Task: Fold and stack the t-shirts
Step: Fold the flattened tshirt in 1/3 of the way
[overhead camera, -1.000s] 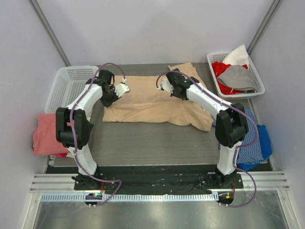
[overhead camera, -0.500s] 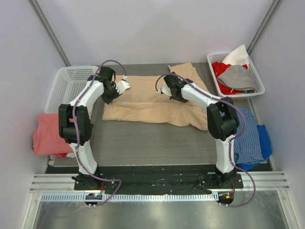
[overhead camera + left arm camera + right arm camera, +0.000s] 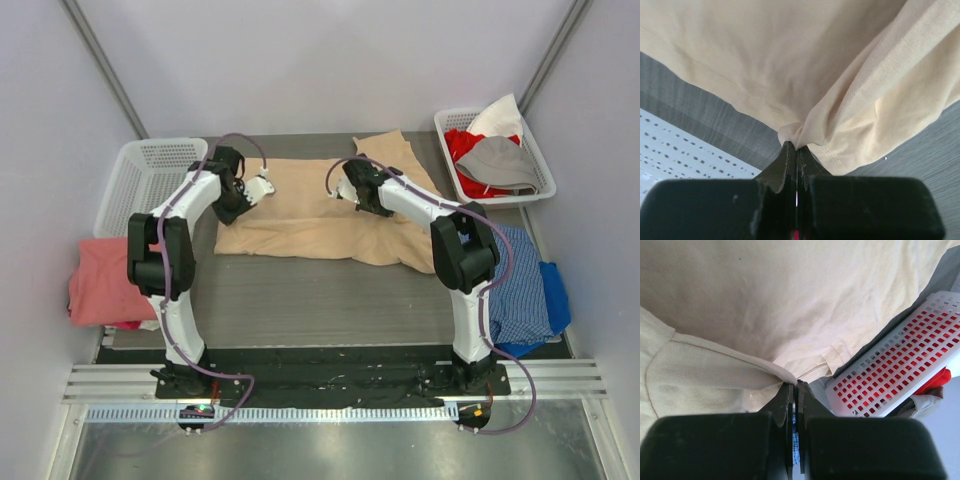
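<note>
While the large tan cloth t-shirt (image 3: 320, 215) lies across the grey desk (image 3: 300, 300), long axis left-right, I see the left jaws clamped tight on its left hem. The right jaws are pinched closed on a fold in its right part.

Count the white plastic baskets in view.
2. The left basket sits at the far left; the right basket at the far right, holding clothes. None seems hidden.

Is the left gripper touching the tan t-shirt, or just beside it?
Touching. The left wrist view shows the left gripper shut on a bunched edge of the tan t-shirt.
</note>
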Controlling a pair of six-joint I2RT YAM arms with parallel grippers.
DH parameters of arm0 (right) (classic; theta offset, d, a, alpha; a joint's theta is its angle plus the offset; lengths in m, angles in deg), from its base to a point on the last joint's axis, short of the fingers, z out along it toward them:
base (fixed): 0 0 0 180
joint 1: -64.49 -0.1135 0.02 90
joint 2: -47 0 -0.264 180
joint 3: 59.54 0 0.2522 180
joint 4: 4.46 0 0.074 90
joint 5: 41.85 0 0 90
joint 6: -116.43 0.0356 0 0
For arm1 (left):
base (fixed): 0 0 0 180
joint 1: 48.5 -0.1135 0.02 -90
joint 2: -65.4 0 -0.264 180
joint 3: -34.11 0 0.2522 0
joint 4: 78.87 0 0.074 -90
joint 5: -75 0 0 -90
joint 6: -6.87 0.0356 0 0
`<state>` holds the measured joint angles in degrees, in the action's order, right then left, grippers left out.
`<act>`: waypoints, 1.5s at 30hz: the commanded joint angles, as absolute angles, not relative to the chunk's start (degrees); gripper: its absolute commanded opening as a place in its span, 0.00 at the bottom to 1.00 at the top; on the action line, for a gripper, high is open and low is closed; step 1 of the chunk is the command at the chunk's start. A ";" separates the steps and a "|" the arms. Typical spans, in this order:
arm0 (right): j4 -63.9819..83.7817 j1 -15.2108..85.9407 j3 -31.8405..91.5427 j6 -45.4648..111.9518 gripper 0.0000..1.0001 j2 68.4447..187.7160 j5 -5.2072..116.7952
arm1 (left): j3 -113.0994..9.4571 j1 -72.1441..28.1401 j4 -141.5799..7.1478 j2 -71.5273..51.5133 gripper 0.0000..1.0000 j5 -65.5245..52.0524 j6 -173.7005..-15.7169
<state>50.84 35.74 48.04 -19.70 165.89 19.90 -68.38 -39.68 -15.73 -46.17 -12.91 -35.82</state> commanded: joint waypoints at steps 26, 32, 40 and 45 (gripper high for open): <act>44.81 35.66 50.28 -19.45 0.01 165.83 13.53 | -73.87 -39.80 -12.64 -49.91 0.08 -16.93 -34.17; 42.53 34.61 50.90 -20.06 0.01 166.62 12.21 | -74.31 -39.19 -11.85 -51.32 0.08 -17.02 -34.53; 39.89 33.20 51.34 -21.21 0.01 168.81 10.54 | -72.64 -39.19 -12.29 -50.35 0.08 -17.46 -34.09; 37.78 32.68 50.37 -21.21 0.01 168.82 10.62 | -72.55 -39.10 -12.11 -50.35 0.08 -17.54 -33.82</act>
